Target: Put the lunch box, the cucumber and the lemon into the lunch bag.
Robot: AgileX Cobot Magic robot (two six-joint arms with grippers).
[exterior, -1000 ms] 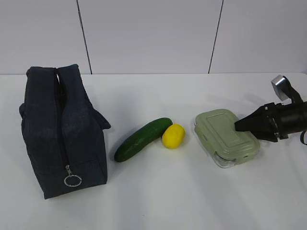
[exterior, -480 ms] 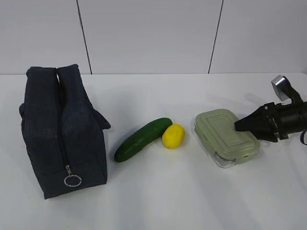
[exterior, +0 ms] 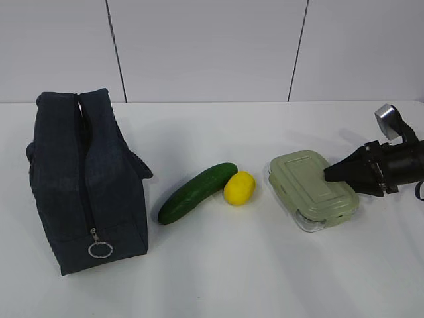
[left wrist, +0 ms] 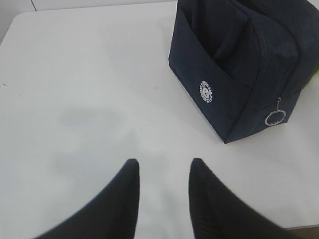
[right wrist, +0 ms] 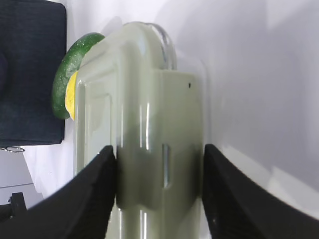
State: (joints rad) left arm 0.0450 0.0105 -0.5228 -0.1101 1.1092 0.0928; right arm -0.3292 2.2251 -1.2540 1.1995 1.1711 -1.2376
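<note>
Left end effector (left wrist: 162, 172) open; right end effector (right wrist: 159, 164) seemingly clamped.

Right wrist view: lemon (right wrist: 70, 97) mostly hidden behind lunch box (right wrist: 144, 139), only yellow sliver showing; cucumber (right wrist: 70, 69) partly hidden likewise. Lunch bag (right wrist: 31, 69) cut by left edge. Right tool (exterior: 329, 173) contact with lunch box unclear, exterior view.
</note>
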